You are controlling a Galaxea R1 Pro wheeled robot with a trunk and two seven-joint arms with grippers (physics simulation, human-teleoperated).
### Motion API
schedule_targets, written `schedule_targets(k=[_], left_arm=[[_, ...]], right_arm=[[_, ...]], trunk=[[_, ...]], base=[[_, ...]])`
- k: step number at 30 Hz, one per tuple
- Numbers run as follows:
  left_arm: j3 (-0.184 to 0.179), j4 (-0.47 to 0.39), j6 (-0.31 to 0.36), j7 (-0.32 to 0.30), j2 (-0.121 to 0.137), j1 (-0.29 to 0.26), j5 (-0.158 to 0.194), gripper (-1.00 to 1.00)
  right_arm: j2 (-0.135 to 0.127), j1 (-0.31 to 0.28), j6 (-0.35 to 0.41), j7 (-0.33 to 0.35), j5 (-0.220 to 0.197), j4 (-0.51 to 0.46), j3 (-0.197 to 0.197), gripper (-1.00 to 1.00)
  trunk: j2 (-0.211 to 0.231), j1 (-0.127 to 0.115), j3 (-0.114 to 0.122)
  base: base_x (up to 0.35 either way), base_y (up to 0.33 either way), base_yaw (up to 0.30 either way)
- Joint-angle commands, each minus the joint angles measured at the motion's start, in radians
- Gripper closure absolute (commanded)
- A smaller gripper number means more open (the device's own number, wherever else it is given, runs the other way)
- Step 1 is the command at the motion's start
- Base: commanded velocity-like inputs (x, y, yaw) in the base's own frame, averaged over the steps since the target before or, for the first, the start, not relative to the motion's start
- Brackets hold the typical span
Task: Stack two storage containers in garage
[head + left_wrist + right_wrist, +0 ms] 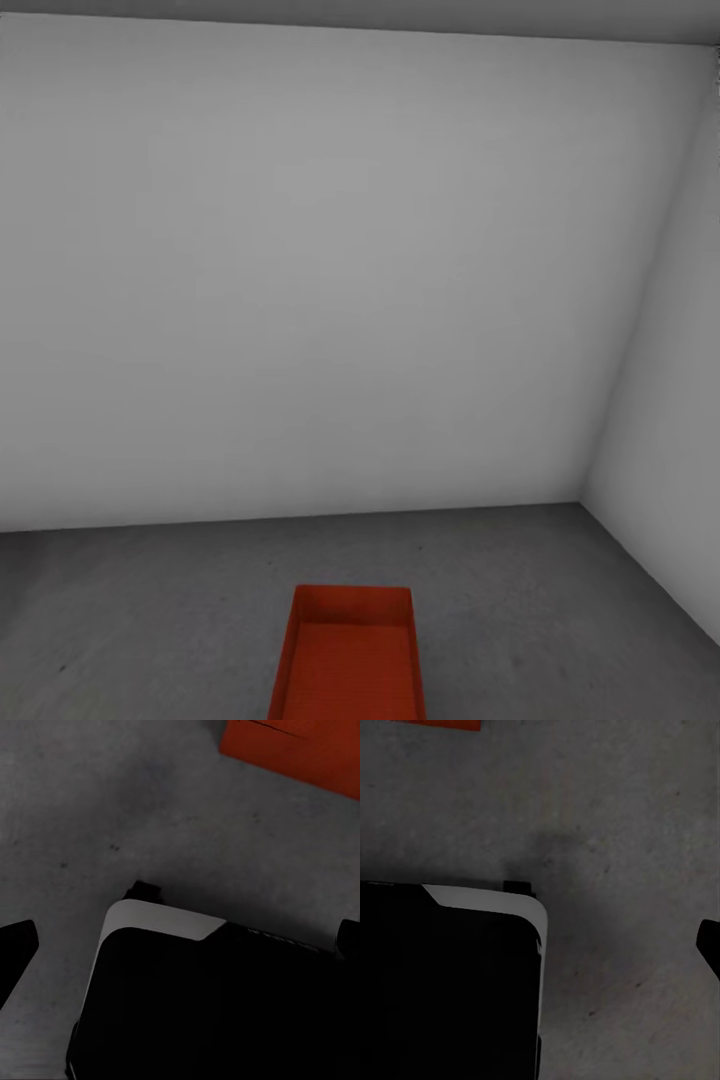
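One red-orange open-topped storage container (350, 660) sits on the dark grey concrete floor (150, 620) of the garage, low in the middle of the head view and cut off by the frame edge. A corner of the storage container (300, 742) shows in the left wrist view, and a thin orange sliver of the storage container (435, 723) in the right wrist view. My left gripper (180, 943) hangs open over the floor with nothing between its fingertips (15, 945). My right gripper (542, 945) is open too. One fingertip (710, 945) shows; the other is lost against my dark base.
Plain white-grey walls (300, 280) meet in a corner at the right (590, 480), a short way beyond the container. My black, white-edged base (210, 1005) lies under both wrists, also seen as the base (442, 982). Bare concrete lies on both sides of the container.
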Motion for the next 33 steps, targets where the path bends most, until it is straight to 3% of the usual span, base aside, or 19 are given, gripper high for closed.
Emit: schedule_targets(k=[1, 5, 14, 33], left_arm=[[-0.009, 0.0, 0.003, 0.003, 0.002, 0.008, 0.007, -1.0], [-0.009, 0.0, -0.006, 0.003, 0.013, 0.036, 0.008, -1.0], [-0.01, 0.001, -0.021, 0.002, 0.086, 0.051, 0.008, -1.0], [-0.011, 0.001, -0.065, 0.002, 0.07, 0.06, 0.004, -1.0]], right_arm=[[0.0, -0.002, -0.006, -0.002, -0.005, 0.003, 0.008, -1.0], [0.001, -0.002, -0.006, -0.002, -0.004, 0.003, 0.009, -1.0], [-0.002, -0.002, -0.006, -0.002, -0.005, 0.003, 0.008, -1.0], [-0.004, -0.002, -0.001, -0.002, 0.004, 0.003, 0.012, -1.0]], trunk=[[-0.001, 0.0, 0.0], [-0.001, 0.0, 0.006], [-0.001, 0.0, 0.021], [-0.001, 0.0, 0.04]], base=[[0.0, 0.0, 0.0], [0.0, 0.0, 0.0], [0.0, 0.0, 0.0], [0.0, 0.0, 0.0]])
